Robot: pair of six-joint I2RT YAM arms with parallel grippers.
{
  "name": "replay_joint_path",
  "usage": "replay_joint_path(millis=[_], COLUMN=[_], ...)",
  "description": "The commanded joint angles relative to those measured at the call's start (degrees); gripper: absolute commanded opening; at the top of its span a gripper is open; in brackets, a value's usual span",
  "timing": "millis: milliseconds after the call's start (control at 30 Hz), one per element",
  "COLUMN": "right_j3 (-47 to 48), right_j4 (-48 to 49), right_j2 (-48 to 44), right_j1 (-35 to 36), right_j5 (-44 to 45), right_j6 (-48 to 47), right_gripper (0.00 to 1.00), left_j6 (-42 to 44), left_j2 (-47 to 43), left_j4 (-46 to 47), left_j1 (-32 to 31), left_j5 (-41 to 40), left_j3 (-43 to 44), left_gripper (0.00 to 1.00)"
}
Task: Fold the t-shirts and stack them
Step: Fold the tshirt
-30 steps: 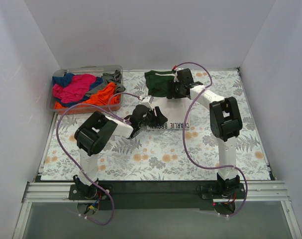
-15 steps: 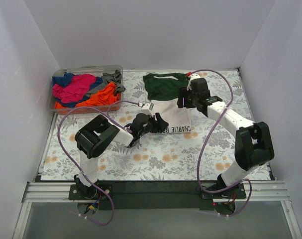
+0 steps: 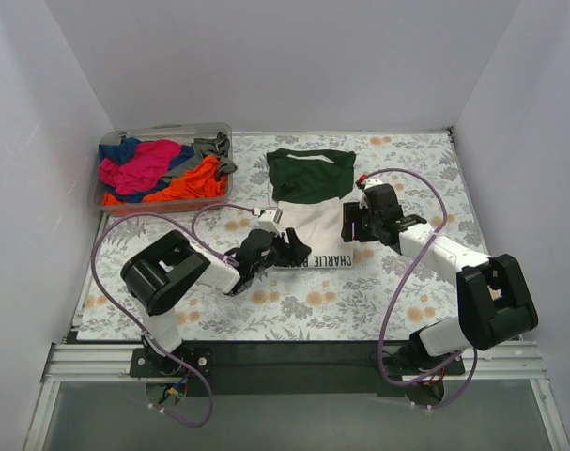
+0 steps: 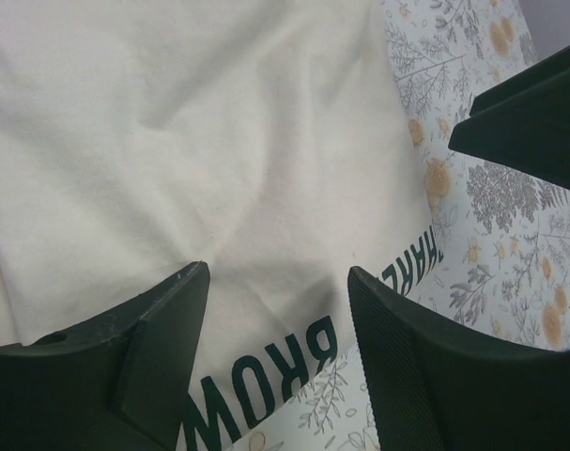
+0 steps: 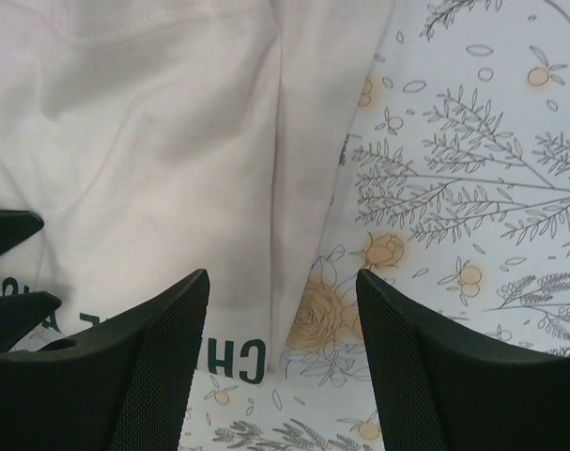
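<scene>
Roughly: early days yet. Got just one shirt out, the cream tee (image 3: 311, 224), lying flat on the floral table cover (image 3: 294, 305), w/ dark green collar end away from the arms and dark print along the near hem. Looks narrowed to a tidy rectangle, so prob. sides already folded in. Backed up by a doubled strip of cloth along its right edge in the right wrist view. Already folded once end to end, judging by the upside-down print.

Found left gripper (image 3: 286, 250) low over the tee's near-left corner, jaws wide apart, gripping nothing. Seeing only bare cream cloth and print between the fingers (image 4: 153, 338) in the left wrist view. Found right gripper (image 3: 352, 225) at the tee's right edge near the hem, likewise gaping, nothing pinched. Can't tell if pads touch the cloth.

Leaves plenty: finishing the cream tee, then fetching the rest. Counting magenta tee (image 3: 144, 164), orange tee (image 3: 195, 180), blue tee (image 3: 120, 150) and grey tee (image 3: 209, 146), all bunched in the clear bin (image 3: 167, 128) just left of the cream tee's collar end, none folded. No stack started anywhere around the cream tee.
</scene>
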Motion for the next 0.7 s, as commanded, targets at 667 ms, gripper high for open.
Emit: replay_joint_path(millis=[667], right_j3=[-12.74], right_j4=[6.31], right_j2=[-9.16], right_j1=[3.61], right_j5=[-10.67], right_j6=[7.47], right_gripper=[0.59], left_j6=[-5.11], left_j2=[-22.97], left_j4=[-40.30], left_j1=[-3.74], left_j5=[-19.15], left_j3=[-4.80], left_gripper=[0.75])
